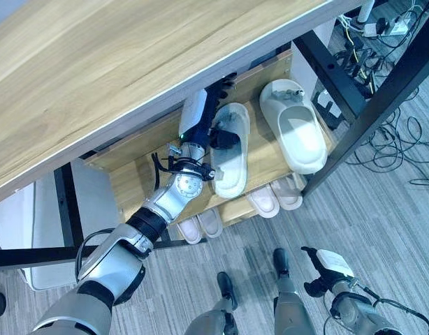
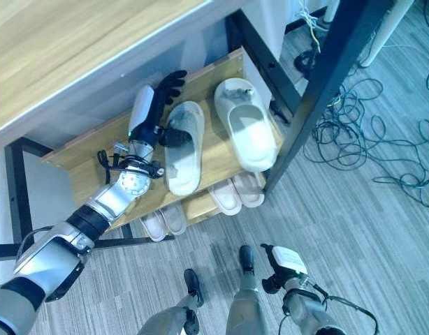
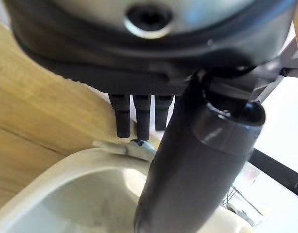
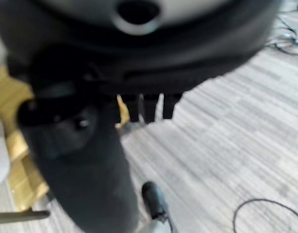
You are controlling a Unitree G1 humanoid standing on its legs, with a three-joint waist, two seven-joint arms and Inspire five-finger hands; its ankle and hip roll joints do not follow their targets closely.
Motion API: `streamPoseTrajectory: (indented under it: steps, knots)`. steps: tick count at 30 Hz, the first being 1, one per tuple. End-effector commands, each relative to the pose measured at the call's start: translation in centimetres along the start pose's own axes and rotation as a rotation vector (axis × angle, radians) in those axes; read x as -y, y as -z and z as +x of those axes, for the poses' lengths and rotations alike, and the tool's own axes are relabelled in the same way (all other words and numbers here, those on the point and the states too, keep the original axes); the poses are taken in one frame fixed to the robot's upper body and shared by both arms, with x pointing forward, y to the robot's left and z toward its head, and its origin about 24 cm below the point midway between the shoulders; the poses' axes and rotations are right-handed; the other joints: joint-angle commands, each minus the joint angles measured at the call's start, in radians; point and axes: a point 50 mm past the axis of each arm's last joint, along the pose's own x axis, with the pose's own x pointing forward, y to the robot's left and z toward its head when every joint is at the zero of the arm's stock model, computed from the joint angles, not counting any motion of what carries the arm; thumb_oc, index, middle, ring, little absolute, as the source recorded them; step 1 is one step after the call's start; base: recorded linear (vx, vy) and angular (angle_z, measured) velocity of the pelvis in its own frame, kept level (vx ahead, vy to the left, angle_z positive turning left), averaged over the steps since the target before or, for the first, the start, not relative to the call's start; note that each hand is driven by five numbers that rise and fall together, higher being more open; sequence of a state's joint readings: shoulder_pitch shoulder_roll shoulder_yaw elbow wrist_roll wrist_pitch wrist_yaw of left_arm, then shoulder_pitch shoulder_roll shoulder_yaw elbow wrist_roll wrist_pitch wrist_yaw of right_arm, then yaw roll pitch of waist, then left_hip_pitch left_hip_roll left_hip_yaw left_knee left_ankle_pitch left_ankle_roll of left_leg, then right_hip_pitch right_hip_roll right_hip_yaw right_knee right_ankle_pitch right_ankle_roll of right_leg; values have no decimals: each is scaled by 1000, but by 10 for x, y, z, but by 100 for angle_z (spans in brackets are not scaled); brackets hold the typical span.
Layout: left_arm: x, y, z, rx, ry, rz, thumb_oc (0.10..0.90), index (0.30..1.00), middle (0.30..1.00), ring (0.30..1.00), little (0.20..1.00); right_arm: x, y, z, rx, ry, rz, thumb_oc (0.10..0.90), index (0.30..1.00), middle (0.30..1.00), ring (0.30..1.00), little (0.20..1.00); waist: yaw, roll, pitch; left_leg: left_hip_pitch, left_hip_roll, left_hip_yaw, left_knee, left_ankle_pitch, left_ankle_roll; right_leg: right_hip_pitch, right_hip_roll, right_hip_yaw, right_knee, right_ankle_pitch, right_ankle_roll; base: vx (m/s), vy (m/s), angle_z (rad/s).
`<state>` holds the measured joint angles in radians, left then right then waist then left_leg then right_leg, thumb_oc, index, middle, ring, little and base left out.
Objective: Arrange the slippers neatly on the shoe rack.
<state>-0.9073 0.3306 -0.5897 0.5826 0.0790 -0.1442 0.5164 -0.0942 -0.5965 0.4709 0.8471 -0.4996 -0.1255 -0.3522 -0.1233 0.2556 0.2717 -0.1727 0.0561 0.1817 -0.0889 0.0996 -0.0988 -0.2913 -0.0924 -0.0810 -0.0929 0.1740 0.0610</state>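
Note:
Two pale slippers lie side by side on the wooden upper shelf [image 1: 134,178] of the shoe rack: the left slipper [image 1: 233,157] and the larger right slipper [image 1: 298,129]. My left hand [image 1: 204,115] reaches in under the tabletop along the left slipper's left side. Its fingers [image 2: 170,82] stretch straight toward the back of the shelf, and its thumb [image 2: 175,137] lies across that slipper. In the left wrist view the thumb [image 3: 197,160] sits over the slipper's hollow [image 3: 81,194]. My right hand [image 1: 325,273] hangs open low over the floor, holding nothing.
A wide wooden tabletop [image 1: 110,63] overhangs the rack. Black frame legs [image 1: 372,115] stand close to the right of the shelf. Two pairs of small slippers [image 1: 200,225] [image 1: 276,198] lie on the lower shelf. Cables [image 1: 403,139] sprawl on the floor at right, and a white box [image 1: 33,223] stands at left.

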Motion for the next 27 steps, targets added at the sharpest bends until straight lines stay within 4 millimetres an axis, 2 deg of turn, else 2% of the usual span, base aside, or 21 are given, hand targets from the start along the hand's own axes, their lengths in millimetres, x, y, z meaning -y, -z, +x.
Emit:
streamPoseTrajectory:
  steps: [1, 11, 27]
  knots:
    - [-18, -29, 25, 112, -117, -35, 800, 900, 900, 900, 900, -6, -10, -6, 70, 13, 34, 800, 900, 900, 900, 900, 3, -37, -68, -48, -39, -50, 2, -8, 13, 43, -36, -62, 6, -132, 56, 0, 0, 0]
    - [2, -28, 5, 111, -61, -95, 800, 900, 900, 900, 900, -9, -14, -6, 78, 12, 42, 800, 900, 900, 900, 900, 24, -44, -68, -44, -33, -63, 2, -3, 8, 59, -30, -81, 6, -142, 53, -13, -8, 4]
    - [6, -20, -11, 73, -49, -171, 800, 900, 900, 900, 900, -16, -13, -8, 50, 2, 57, 800, 900, 900, 900, 900, 45, -53, -74, -34, -26, -76, 2, 3, 4, 83, -27, -99, 6, -149, 48, -13, -6, 4]
